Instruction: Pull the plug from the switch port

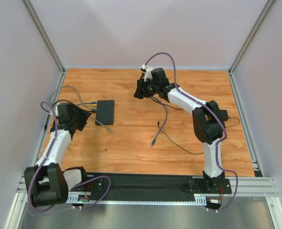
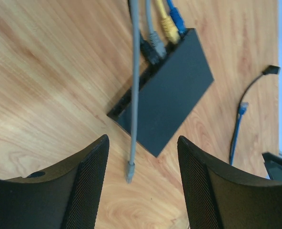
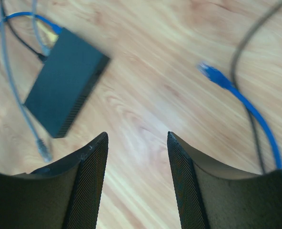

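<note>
The left gripper, open and empty, faces the flat matte black box, probably to reach its plugs; the right gripper is open too.

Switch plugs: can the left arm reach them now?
Probably yes: left gripper is open, facing the switch; only a loose grey cable lies between it and the plugs.

1. A wooden table is stretching out beneath both claws.
2. A loose grey cable is running straight ahead of the left claw, its free end showing inside that claw's span.
3. A blue cable is lying ahead of the right claw, off to the right in its wrist view, with its plug end loose.
4. A thin dark cable, blurred, is curving just beside the blue one.
5. Pale walls are standing beyond both claws.
</note>
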Action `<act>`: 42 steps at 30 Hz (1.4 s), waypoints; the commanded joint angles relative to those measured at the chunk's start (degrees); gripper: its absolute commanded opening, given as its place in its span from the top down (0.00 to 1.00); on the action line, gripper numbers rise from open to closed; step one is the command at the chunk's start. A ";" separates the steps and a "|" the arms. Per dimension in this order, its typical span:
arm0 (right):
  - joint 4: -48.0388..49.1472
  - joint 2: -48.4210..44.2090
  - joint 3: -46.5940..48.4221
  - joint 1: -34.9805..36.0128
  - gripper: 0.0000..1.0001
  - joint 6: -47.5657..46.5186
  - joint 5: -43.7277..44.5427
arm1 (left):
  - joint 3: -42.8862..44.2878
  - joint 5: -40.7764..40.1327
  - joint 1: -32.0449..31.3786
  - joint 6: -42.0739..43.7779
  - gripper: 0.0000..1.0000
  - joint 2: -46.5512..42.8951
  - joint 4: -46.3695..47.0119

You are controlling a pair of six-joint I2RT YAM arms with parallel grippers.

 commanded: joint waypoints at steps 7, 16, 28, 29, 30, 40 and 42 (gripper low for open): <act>7.77 -3.22 -5.34 -4.28 0.45 0.62 -1.53 | 6.00 -2.47 -0.39 -2.25 0.35 16.74 8.75; 7.50 -1.73 -4.29 -4.28 0.45 1.06 -2.41 | 9.96 -3.53 -0.39 -0.76 0.45 24.48 10.34; 7.42 -1.90 -4.46 -4.72 0.45 1.32 -2.49 | 9.79 -2.03 -0.30 2.93 0.88 25.37 9.83; 7.68 -1.90 -4.55 -4.90 0.46 1.41 -2.50 | 9.79 -2.99 -0.39 3.89 0.90 23.19 8.94; 7.68 -1.99 -4.64 -4.98 0.45 1.50 -2.50 | 9.70 -3.52 -0.39 4.33 0.94 21.77 7.97; 9.44 -3.04 -6.48 -6.48 0.46 3.52 -2.76 | 5.92 -6.86 -0.39 8.29 1.00 -0.28 -5.01; 9.79 -3.04 -6.75 -6.83 0.46 3.96 -3.11 | 5.92 -8.44 -0.39 9.43 1.00 -6.70 -7.75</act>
